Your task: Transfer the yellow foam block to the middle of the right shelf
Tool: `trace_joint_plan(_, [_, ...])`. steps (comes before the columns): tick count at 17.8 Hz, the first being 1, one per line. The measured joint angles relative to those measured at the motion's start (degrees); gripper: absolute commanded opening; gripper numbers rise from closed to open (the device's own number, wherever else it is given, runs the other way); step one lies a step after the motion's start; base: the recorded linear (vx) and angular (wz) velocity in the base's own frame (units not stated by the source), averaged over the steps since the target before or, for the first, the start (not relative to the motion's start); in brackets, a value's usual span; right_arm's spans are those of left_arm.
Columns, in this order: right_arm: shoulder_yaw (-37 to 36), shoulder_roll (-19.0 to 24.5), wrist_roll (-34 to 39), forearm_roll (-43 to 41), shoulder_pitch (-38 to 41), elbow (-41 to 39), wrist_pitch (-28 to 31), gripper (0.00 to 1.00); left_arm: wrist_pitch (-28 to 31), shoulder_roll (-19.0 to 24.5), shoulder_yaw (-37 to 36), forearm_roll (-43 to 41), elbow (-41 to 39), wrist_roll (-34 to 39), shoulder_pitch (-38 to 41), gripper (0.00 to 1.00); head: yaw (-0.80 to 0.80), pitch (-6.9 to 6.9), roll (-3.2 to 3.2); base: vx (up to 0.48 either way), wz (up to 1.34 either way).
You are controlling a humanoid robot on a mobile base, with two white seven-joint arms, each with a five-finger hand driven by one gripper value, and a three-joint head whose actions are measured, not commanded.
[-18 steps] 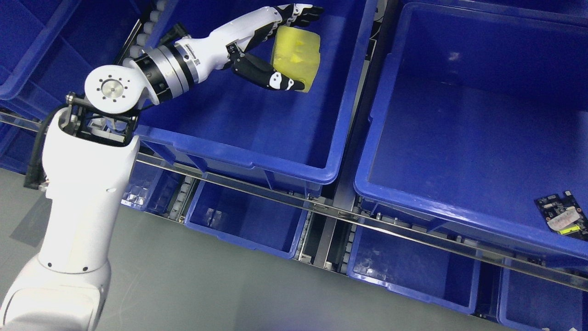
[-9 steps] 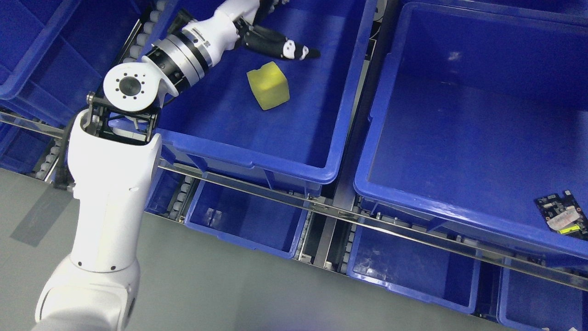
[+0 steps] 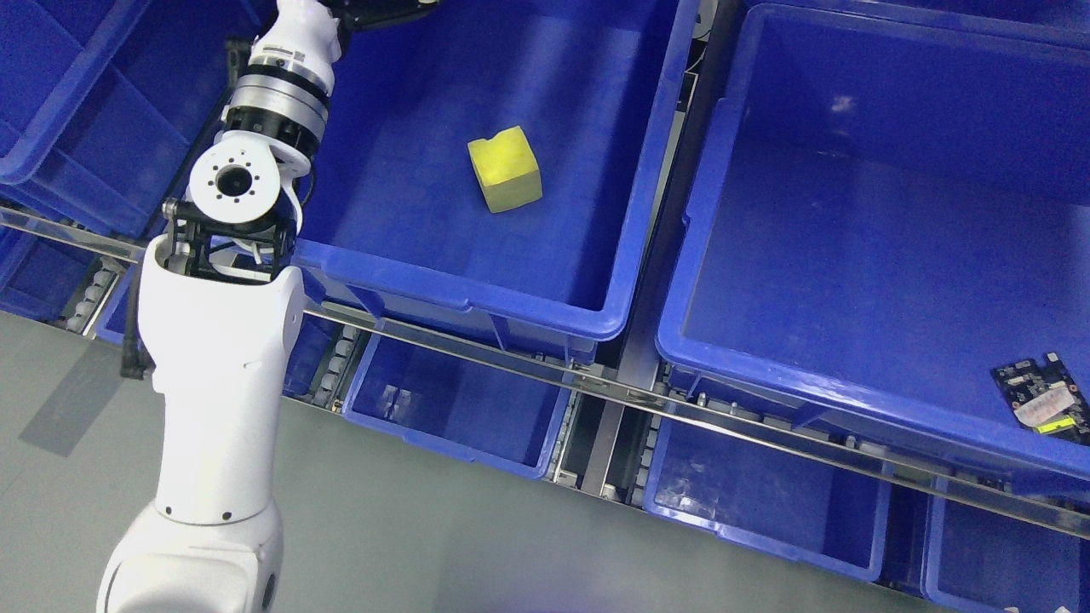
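Yellow foam, cut as a small cube-like block [image 3: 506, 174], lies loose on the floor of the big blue plastic bin [image 3: 477, 298] in the middle of the view. It sits flat on one face, well apart from every wall and touched by nothing, which reads as a thing let drop and not set down with care.

The white left arm [image 3: 213, 366] rises from the lower left, past its round silver-faced elbow joint [image 3: 234, 180], and runs up along the bin's left side to the top edge of the picture. Only a dark sliver of the left hand [image 3: 383, 10] shows there, high above the bin and far from the block. I cannot tell how its fingers stand, though it plainly has no hold on the foam.

To the right stands a second large blue plastic bin [image 3: 681, 340], with a dark green circuit board [image 3: 1043, 396] lying in its near right corner. If that is the right shelf's middle place, the block is one bin short of it; if the bin it lies in counts, the job looks done. I judge the former likelier, so a fresh grasp would be needed. The right arm is nowhere in sight.
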Motion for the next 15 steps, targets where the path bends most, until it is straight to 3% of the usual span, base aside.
trace_joint_plan(9, [0.0, 0.0, 0.0, 0.0, 0.0, 0.0, 0.0, 1.0, 0.7, -1.2, 4.4, 2.3, -1.5, -5.2, 4.0, 1.0, 0.0, 0.0, 0.0, 0.0, 0.0])
trace_joint_plan(15, [0.0, 0.0, 0.0, 0.0, 0.0, 0.0, 0.0, 1.0, -5.9, -1.6, 5.8, 3.4, -1.9, -5.5, 5.4, 1.0, 0.0, 0.0, 0.0, 0.0, 0.0])
